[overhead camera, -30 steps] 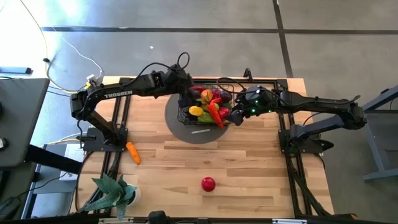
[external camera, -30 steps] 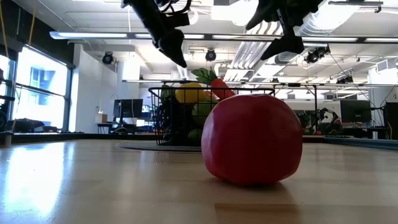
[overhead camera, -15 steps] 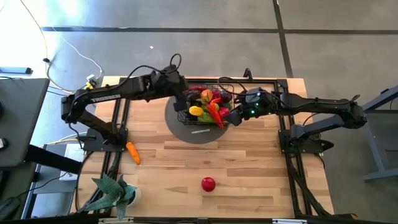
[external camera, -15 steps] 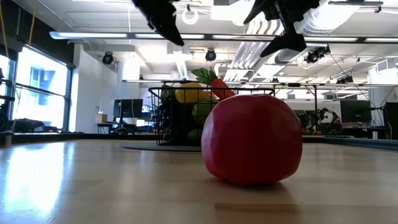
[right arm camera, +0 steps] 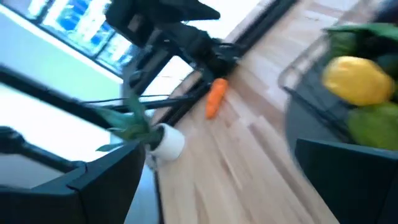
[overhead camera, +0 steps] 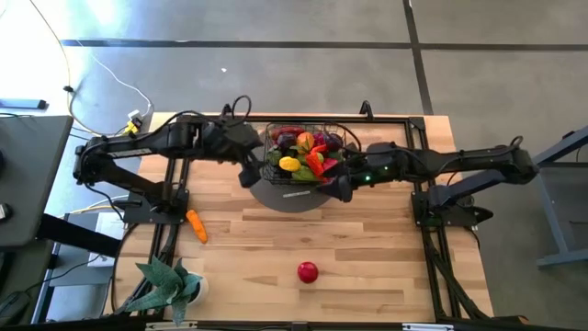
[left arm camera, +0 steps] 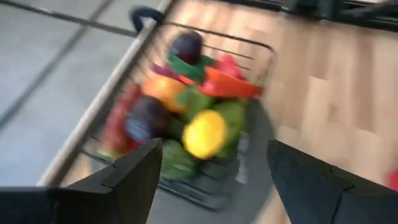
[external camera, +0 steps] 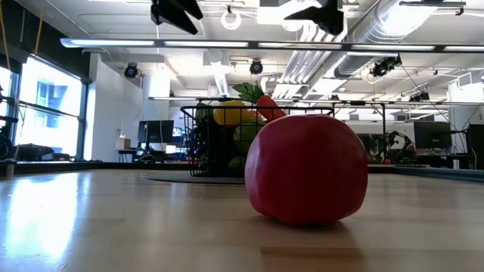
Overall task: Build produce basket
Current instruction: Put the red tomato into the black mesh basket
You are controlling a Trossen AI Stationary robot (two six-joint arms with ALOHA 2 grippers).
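The black wire basket (overhead camera: 304,154) stands on the round grey mat (overhead camera: 280,195) at the table's far middle, heaped with produce (left arm camera: 202,132) in yellow, green, red, orange and purple. My left gripper (overhead camera: 248,175) hangs open and empty high beside the basket's left near corner; its own view (left arm camera: 214,180) looks down on the basket. My right gripper (overhead camera: 341,188) hangs open and empty high beside the basket's right near corner. In the low view both show only at the top edge, the left (external camera: 175,10) and the right (external camera: 321,12). A red fruit (overhead camera: 307,272) and a carrot (overhead camera: 195,225) lie on the table.
The red fruit lies near the front edge and fills the low view's middle (external camera: 306,168). The carrot lies at the left, also in the right wrist view (right arm camera: 214,97). A potted green plant (overhead camera: 165,285) stands at the near left corner. Bare wood lies between the mat and the front edge.
Both grippers have risen from beside the basket's rim, nearer the low view's top edge. My left gripper has gone toward the table's left and near edges, my right gripper a little toward the near edge. The basket and its produce have stayed put.
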